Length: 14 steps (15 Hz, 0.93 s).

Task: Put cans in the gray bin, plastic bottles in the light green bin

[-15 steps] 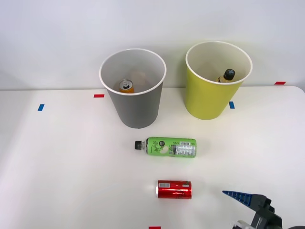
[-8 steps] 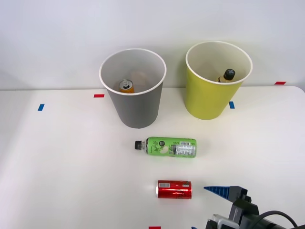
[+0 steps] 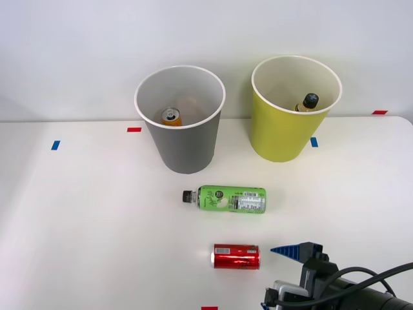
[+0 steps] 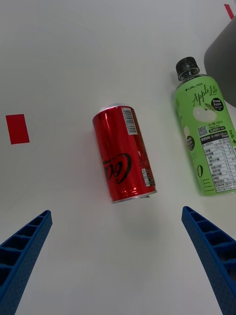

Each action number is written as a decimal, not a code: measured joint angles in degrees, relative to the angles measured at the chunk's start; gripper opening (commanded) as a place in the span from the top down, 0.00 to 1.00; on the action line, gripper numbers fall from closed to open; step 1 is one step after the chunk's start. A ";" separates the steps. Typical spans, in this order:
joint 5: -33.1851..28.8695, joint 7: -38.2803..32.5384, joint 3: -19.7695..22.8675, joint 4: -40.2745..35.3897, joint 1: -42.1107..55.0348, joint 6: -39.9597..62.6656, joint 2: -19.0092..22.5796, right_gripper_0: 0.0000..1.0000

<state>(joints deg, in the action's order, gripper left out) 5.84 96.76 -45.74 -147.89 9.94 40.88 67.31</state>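
Cans are sitting in two places: a shiny red metal can point(image 3: 236, 256) with a silver top is lying on its side on the white table point(image 3: 90, 219), its silver base pointing toward the robot's left, and an orange can point(image 3: 171, 117) with a silver top is resting at the bottom of the tall gray tapered bin point(image 3: 181, 120) with the white rim. Just behind the red can, a small plastic bottle with a bright green label point(image 3: 224, 199) is also lying on its side, black cap pointing toward the robot's left, close to the foot of the gray bin but apart from it. To the right of the gray bin, the yellow-green tapered bin point(image 3: 293, 106) is standing upright, and the black cap of an amber bottle point(image 3: 308, 101) is showing inside it. The right gripper point(image 3: 277, 278) is reaching in from the lower right of the front view, its upper blue ribbed finger point(image 3: 292, 250) pointing at the can's top end and stopping just short of it. In the wrist view the red can point(image 4: 125, 153) is lying ahead of and between the two blue fingers point(image 4: 209, 250), which are spread wide and holding nothing, with the green bottle point(image 4: 206, 143) lying beside the can. Small red and blue tape marks point(image 3: 134, 130) are dotting the table.
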 measured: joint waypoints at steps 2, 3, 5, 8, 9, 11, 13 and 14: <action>0.03 -0.21 -3.23 0.01 -4.42 2.17 -0.92 0.09; 0.06 -0.31 -4.52 0.05 -6.46 3.43 -1.63 0.09; 1.19 -0.28 -5.91 0.07 -9.86 6.11 -2.81 0.09; 6.64 0.64 -6.91 0.06 -14.68 10.57 -3.64 0.09; 7.30 0.80 -7.50 0.06 -15.83 11.69 -3.97 0.08; 9.08 0.95 -8.26 0.06 -17.86 15.23 -5.57 0.08; 11.14 1.14 -8.38 0.08 -19.74 19.13 -8.11 0.08; 12.11 1.30 -8.42 0.36 -20.96 21.00 -9.76 0.08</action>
<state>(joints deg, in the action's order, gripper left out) 17.95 98.05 -54.16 -147.53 -11.02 61.88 57.54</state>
